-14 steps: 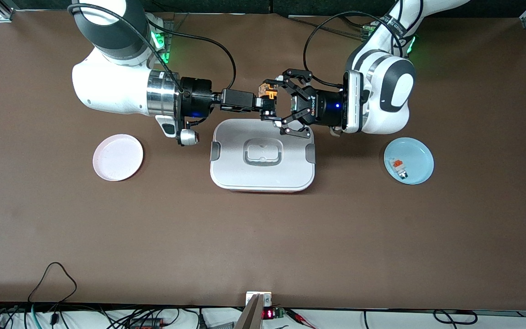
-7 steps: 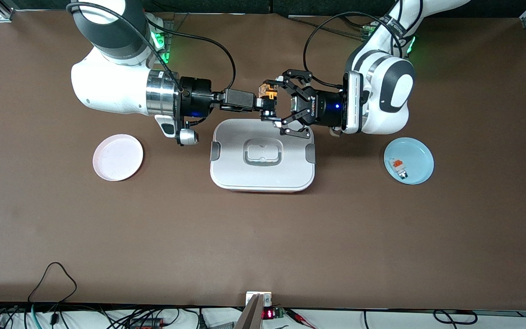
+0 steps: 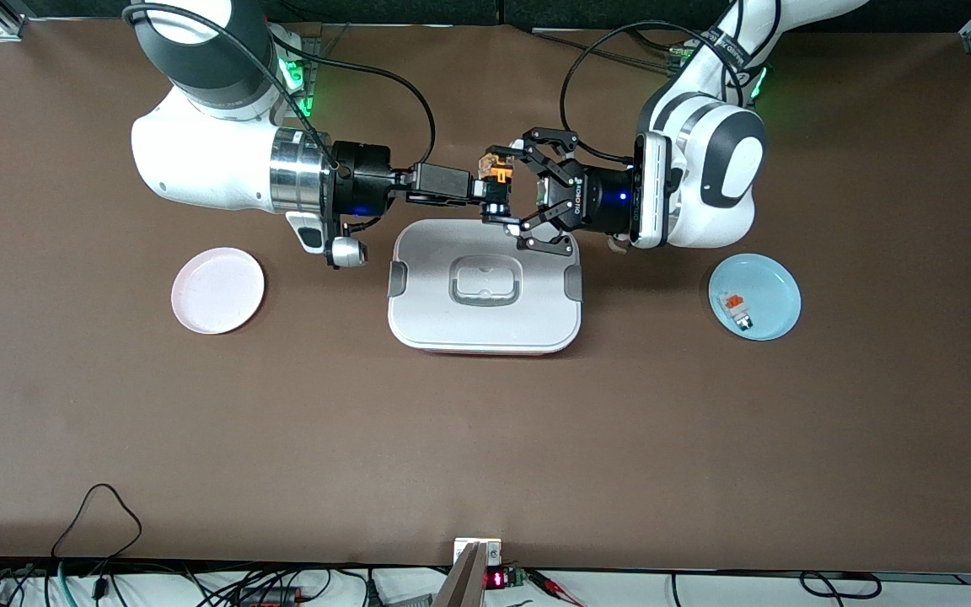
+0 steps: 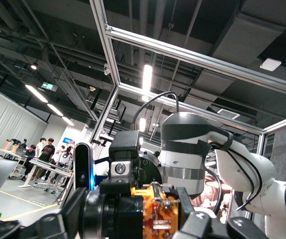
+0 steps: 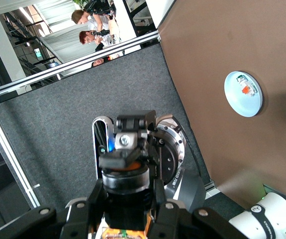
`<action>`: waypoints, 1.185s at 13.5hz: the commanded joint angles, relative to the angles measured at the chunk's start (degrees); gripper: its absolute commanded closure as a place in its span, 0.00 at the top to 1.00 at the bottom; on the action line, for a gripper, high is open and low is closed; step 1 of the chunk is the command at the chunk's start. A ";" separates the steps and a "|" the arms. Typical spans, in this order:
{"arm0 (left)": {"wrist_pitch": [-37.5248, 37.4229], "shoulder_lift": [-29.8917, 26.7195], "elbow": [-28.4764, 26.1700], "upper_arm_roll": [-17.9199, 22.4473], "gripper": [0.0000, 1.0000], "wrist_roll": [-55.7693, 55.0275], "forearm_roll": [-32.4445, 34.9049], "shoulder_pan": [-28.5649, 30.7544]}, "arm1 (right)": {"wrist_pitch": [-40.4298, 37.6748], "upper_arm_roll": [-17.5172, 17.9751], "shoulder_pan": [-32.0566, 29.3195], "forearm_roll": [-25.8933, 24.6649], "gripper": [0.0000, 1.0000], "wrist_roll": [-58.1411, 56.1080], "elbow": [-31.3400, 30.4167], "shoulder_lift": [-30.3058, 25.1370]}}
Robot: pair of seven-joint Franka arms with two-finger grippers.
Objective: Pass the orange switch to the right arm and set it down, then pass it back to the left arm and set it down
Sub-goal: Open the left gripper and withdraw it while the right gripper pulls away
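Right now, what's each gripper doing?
Right gripper: shut on the orange switch, above the table next to the box.
Left gripper: open, fingers spread around the switch.

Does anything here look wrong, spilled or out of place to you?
Nothing stands out. The two hands meet in the air over the table, the right hand and the left hand both at the small orange switch. The large white lidded box sits square and shut.
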 commanded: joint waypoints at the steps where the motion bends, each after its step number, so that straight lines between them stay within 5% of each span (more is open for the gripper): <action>1: -0.71 -0.13 0.62 -0.18 0.99 -1.78 -1.40 0.80 | -0.29 0.26 -0.02 0.48 0.21 -0.95 1.11 0.48; 9: -0.27 -1.71 0.62 2.45 0.99 -1.26 -0.25 9.04 | -1.25 0.26 -0.19 -1.97 0.21 -5.43 -0.21 0.22; 11: -0.27 -2.59 0.79 3.07 0.99 -2.65 3.41 11.60 | -3.97 0.18 -0.63 -7.04 0.21 -5.44 -1.17 0.04; 16: -0.27 -5.58 6.85 9.74 0.99 -26.18 27.57 12.84 | -12.24 0.00 -3.61 -27.43 0.21 -7.53 -3.46 -0.05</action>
